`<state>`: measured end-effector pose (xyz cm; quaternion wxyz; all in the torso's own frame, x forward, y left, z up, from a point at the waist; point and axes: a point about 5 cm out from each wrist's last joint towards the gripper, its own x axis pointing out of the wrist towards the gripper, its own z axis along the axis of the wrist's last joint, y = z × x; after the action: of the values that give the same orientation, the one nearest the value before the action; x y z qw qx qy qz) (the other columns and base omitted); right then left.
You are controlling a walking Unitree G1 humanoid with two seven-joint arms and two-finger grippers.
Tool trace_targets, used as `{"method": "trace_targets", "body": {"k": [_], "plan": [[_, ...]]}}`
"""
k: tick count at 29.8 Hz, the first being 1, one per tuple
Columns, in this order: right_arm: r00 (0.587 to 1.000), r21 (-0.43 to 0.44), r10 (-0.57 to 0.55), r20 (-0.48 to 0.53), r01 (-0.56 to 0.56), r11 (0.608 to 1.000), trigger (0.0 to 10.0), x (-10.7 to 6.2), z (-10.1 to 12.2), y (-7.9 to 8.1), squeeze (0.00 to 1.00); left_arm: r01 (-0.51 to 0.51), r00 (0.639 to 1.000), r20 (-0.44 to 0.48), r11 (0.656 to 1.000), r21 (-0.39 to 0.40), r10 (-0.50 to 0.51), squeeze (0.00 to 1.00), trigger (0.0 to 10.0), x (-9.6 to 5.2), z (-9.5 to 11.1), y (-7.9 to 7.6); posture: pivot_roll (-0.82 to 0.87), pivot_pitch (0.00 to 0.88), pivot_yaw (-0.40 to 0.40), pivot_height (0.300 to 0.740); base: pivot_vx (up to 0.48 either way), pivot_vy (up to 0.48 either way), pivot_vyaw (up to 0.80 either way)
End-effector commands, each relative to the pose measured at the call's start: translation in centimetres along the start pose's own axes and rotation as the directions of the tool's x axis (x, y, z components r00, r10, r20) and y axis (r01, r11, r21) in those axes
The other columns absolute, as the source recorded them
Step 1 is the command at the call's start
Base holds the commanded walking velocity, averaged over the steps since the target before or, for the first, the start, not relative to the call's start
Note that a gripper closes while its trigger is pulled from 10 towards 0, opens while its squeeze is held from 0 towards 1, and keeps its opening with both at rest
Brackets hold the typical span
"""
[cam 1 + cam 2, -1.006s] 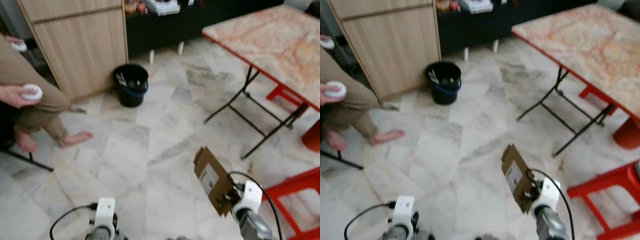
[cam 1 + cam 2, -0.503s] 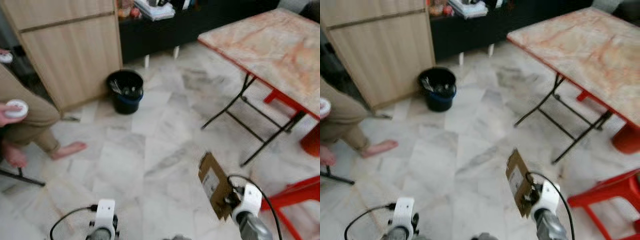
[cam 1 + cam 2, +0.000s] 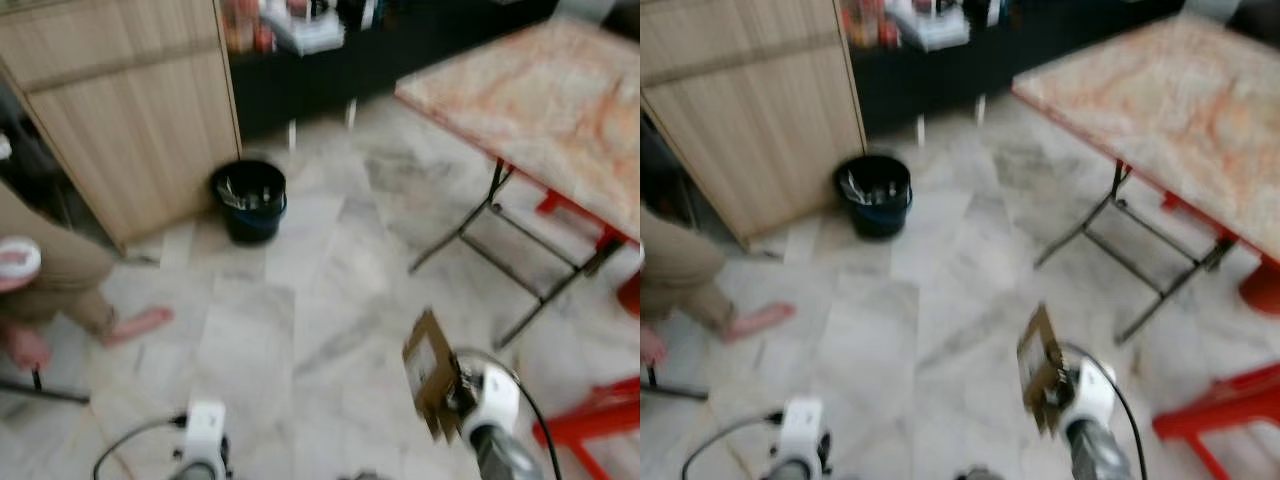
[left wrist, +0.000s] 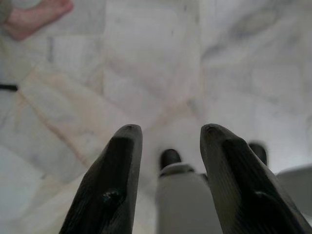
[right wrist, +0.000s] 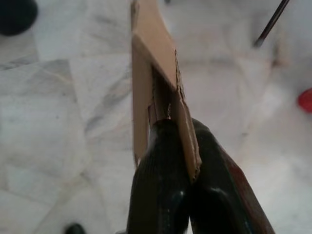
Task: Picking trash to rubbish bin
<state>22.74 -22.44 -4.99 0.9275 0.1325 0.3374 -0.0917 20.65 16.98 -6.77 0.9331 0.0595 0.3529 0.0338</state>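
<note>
From the head views, the right gripper [image 3: 455, 400] holds a flat piece of cardboard [image 3: 431, 374] upright above the marble floor [image 3: 300, 300]. The black bin [image 3: 248, 200] stands well apart, beside a wooden cabinet [image 3: 140, 120]. A folding table [image 3: 540, 100] is on the right, a person's foot [image 3: 135, 323] on the left.

Left wrist view: the left gripper [image 4: 168, 141] hangs over bare floor, its fingers spread with nothing between them.

Right wrist view: both fingers [image 5: 161, 180] are clamped on the cardboard's lower edge.

Bright even daylight, head views motion-blurred — wrist views soft, foreground defocused
</note>
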Motion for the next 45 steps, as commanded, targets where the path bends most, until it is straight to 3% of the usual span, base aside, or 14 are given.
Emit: {"method": "trace_targets", "body": {"k": [1, 33, 39, 45], "plan": [[1.000, -0.006, 0.023, 0.010, -0.023, 1.000, 10.0, 0.2, 0.1, 0.9, 0.00, -0.027, 0.999, -0.038, 1.000, 0.009, 0.028, 0.00, 10.0, -0.3, -1.2, 1.1, 0.02, 0.143, -0.106, 0.740, 0.375, 0.000, 0.75], [0.999, -0.007, 0.043, 0.015, -0.042, 0.999, 10.0, 0.5, 0.8, 1.4, 0.00, -0.048, 0.998, -0.053, 0.999, -0.020, 0.046, 0.00, 10.0, -0.6, -1.7, 1.0, 0.02, 0.190, -0.128, 0.740, 0.379, 0.000, 0.04], [0.998, -0.011, 0.059, 0.032, -0.059, 0.998, 10.0, 0.6, 1.4, 1.8, 0.00, -0.044, 0.998, -0.051, 0.999, -0.026, 0.042, 0.00, 10.0, -0.5, -1.6, 0.8, 0.02, 0.201, -0.134, 0.740, 0.381, 0.000, 0.73], [0.997, -0.002, 0.068, 0.039, -0.068, 0.998, 10.0, 0.7, 1.7, 2.1, 0.00, -0.047, 0.998, -0.051, 0.999, -0.028, 0.046, 0.00, 10.0, -0.5, -1.7, 0.8, 0.02, 0.208, -0.135, 0.740, 0.380, 0.000, 0.00]]}}
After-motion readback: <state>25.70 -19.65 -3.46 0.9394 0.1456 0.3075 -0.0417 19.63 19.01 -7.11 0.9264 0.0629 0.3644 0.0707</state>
